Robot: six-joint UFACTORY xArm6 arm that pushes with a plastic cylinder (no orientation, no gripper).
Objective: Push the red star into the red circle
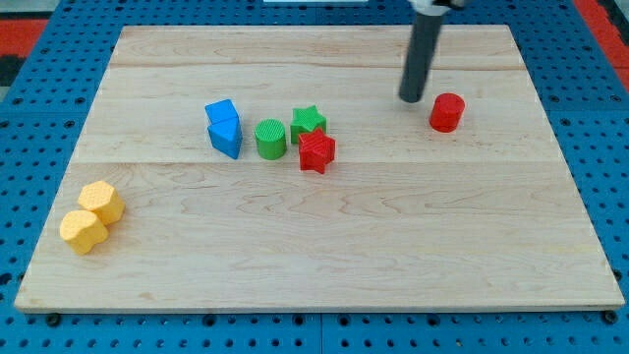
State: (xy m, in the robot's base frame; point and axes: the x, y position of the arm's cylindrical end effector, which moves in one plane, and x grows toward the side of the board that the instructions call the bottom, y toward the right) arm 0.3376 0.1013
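The red star (pixel 316 151) lies near the board's middle, touching the green star (pixel 308 122) just above it. The red circle (pixel 446 112) stands apart at the view's upper right. My tip (pixel 411 99) is down on the board just left of the red circle, a small gap between them, and well to the right of and above the red star.
A green circle (pixel 271 139) sits left of the red star. Two blue blocks (pixel 225 129) stand together further left. A yellow hexagon and a yellow heart lie at the view's lower left. The wooden board (pixel 324 246) has blue pegboard around it.
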